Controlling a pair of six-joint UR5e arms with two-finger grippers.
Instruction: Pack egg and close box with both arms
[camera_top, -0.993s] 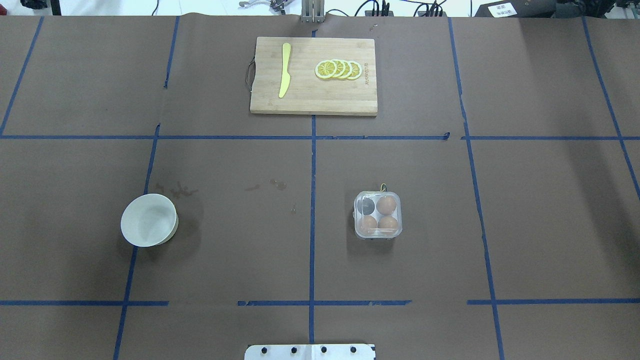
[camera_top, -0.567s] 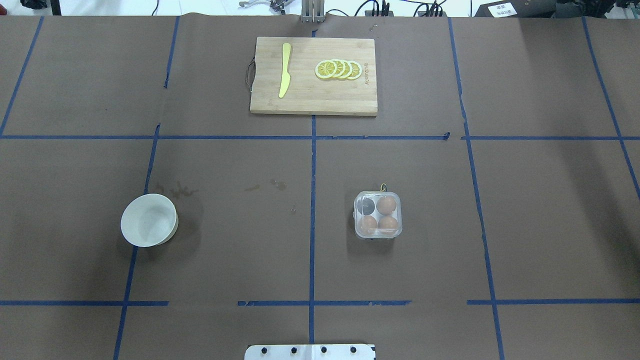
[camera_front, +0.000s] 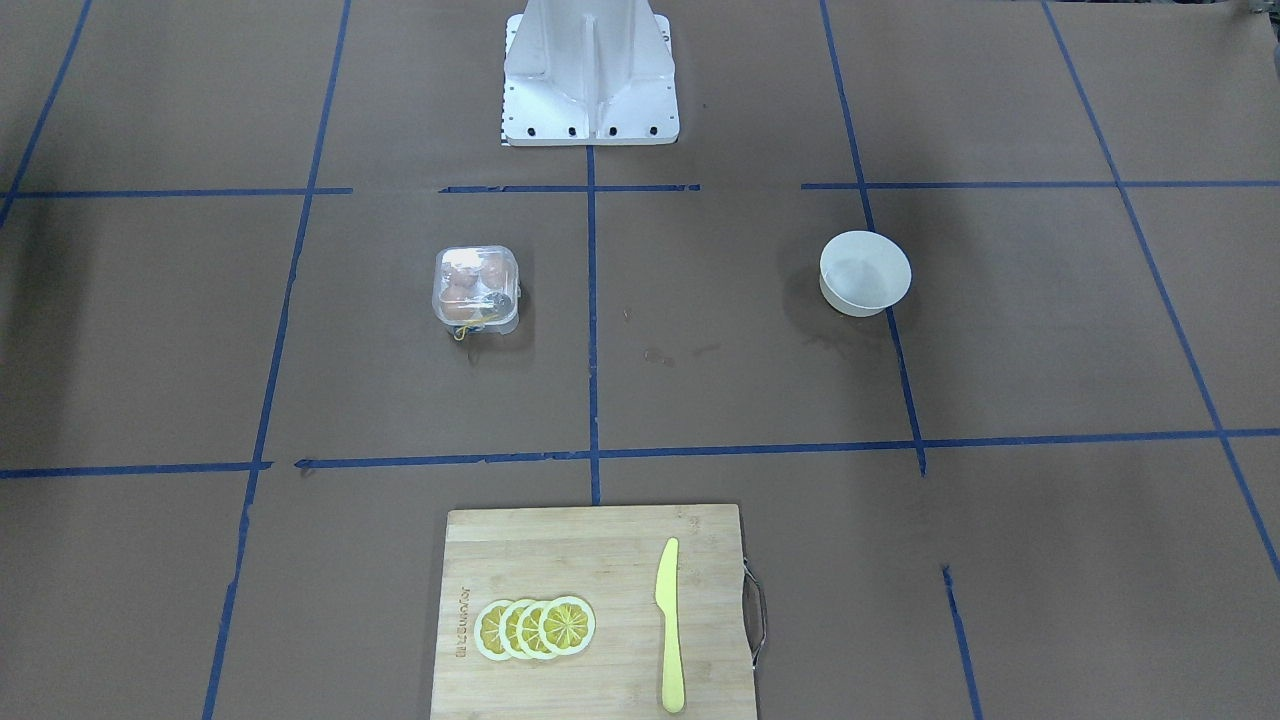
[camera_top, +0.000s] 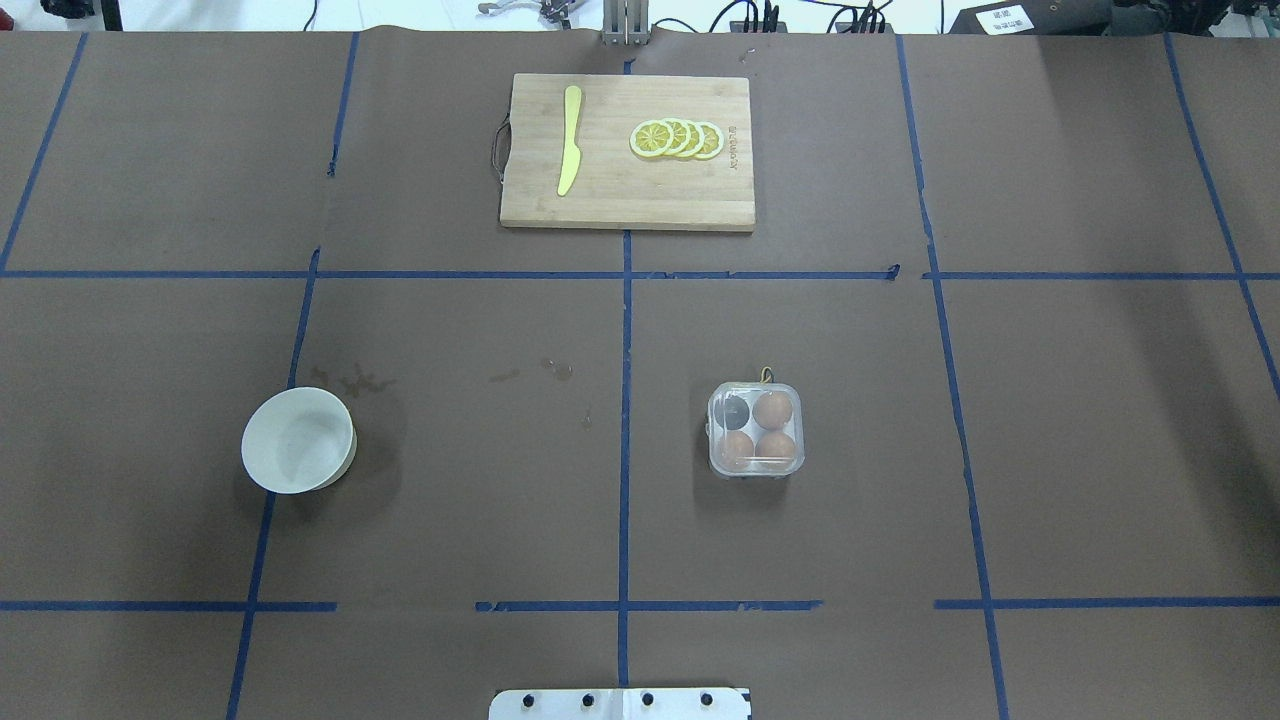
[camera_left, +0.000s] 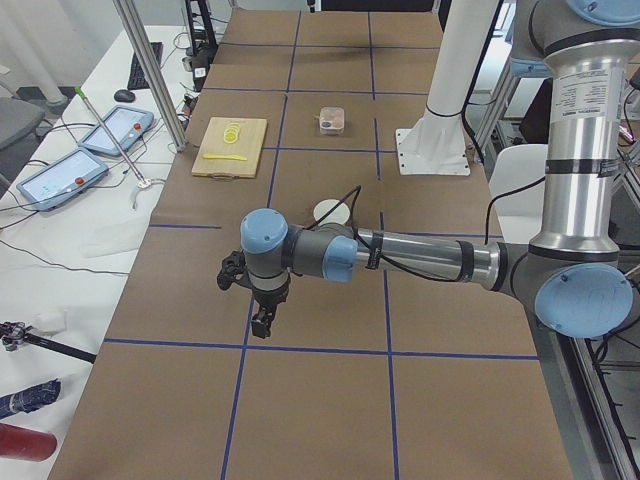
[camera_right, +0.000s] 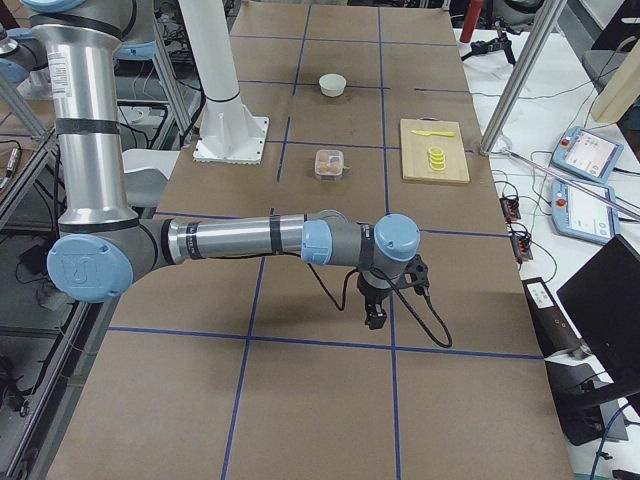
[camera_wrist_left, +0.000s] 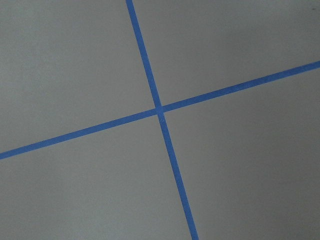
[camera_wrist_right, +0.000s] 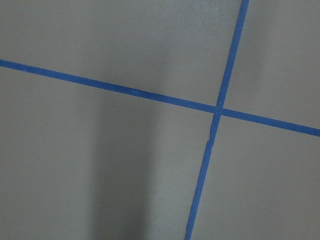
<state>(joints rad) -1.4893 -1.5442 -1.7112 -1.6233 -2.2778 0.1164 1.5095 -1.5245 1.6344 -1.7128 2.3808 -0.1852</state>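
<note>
While the left arm (camera_left: 420, 258) and right arm (camera_right: 230, 238) hung out near the table's (camera_top: 1100, 450) ends, likely parked to leave the middle open, the left gripper (camera_left: 260, 328) and right gripper (camera_right: 375, 318) pointed down over bare tape crosses (camera_wrist_left: 160, 110); both gripped nothing, though how wide they stood could not be told. Overhead, the box (camera_top: 755, 431) sat at 5 o'clock from the centre cross (camera_top: 626, 275), three eggs (camera_top: 773, 410) in its cells, the 10 o'clock cell dark, lid seemingly down. No loose egg showed, none in the bowl (camera_top: 298, 440) at 8 o'clock; the cutting board (camera_top: 627, 190) lay at 12.
</note>
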